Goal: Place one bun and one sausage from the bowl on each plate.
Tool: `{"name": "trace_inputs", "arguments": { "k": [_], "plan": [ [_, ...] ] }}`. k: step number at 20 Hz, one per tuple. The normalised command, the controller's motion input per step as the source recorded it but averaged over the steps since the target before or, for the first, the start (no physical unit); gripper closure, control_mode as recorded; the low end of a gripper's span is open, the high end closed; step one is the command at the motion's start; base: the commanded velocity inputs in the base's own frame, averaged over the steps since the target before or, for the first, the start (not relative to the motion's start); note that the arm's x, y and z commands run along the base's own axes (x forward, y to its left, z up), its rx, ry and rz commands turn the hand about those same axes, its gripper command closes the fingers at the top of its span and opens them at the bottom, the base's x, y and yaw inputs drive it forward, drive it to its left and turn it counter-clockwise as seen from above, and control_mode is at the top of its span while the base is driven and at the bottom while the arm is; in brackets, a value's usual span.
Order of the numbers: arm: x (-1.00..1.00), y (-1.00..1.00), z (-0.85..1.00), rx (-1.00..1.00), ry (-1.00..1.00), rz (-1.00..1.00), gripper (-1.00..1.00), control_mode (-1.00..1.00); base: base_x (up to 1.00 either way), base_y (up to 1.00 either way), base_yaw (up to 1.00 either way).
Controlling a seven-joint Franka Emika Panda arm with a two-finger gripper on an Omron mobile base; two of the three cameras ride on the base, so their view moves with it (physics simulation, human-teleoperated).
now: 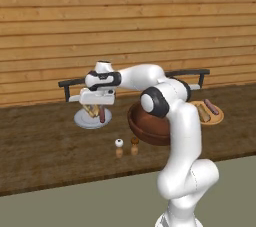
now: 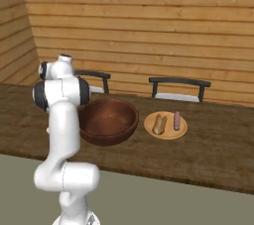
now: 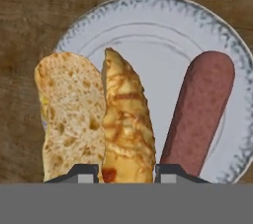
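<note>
1. The arm rises at the near edge of the bench, bends at the elbow above the bowl and reaches out level to its left, the wrist turned so the hand points straight down.
2. The hand hangs low over the grey plate, which lies toward the far edge of the bench, to the left of the bowl.
3. In the hand view the fingers stand narrow, one on either side of the near end of the bun's browned half; whether they press on it I cannot tell.
4. The bun lies open on this plate, its crumb half touching the left of the browned half.
5. A sausage lies on the same plate just to the right of the bun, with bare plate between them.
6. The bowl sits mid-bench, and its inside looks bare in the right base view.
7. A tan plate lies just to the right of the bowl with a second bun and a second sausage side by side, apart.
8. Two small shakers stand near the bench's front edge, left of the bowl.
</note>
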Motion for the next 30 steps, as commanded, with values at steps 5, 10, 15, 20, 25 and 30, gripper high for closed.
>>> {"name": "trace_inputs", "arguments": {
  "k": [5,10,15,20,25,30],
  "plan": [
    [0.00,0.01,-0.25,0.00,0.00,0.00,1.00,-1.00,0.00,0.00,0.00],
    [0.00,0.04,-0.14,0.00,0.00,0.00,1.00,-1.00,0.00,0.00,0.00],
    [0.00,0.00,0.00,0.00,0.00,0.00,-1.00,-1.00,0.00,0.00,0.00],
    [0.00,0.00,0.00,0.00,0.00,0.00,-1.00,-1.00,0.00,0.00,0.00],
    [0.00,0.00,0.00,0.00,0.00,0.00,-1.00,-1.00,0.00,0.00,0.00],
    [-0.46,-0.19,0.24,0.00,-0.08,0.00,-1.00,-1.00,0.00,0.00,0.00]
  ]
}}
